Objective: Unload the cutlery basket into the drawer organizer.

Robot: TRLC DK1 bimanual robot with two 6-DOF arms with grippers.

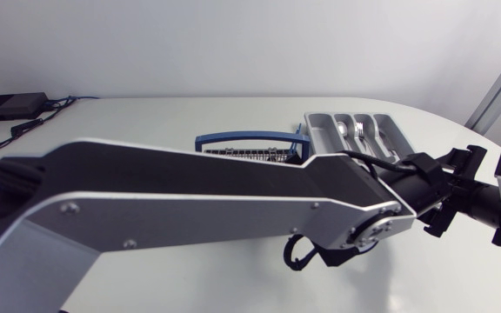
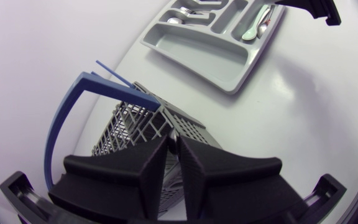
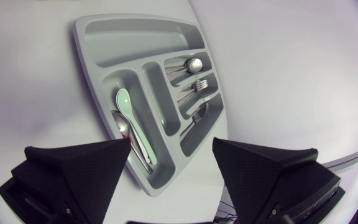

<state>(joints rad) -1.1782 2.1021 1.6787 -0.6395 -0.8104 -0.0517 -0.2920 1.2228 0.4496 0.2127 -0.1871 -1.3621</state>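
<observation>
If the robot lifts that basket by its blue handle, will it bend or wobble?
The basket looks like stiff plastic mesh, so it probably keeps its shape. Being mostly holes, it is likely light for its size. Its thin blue handle arches over it, so it might swing when lifted there.

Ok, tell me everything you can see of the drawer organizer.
The drawer organizer is a grey, plastic-looking tray lying flat on the white table. One long compartment across its end looks empty; others hold a mint-green spoon, a silver spoon and a fork. My right pincer hangs open above it.
</observation>
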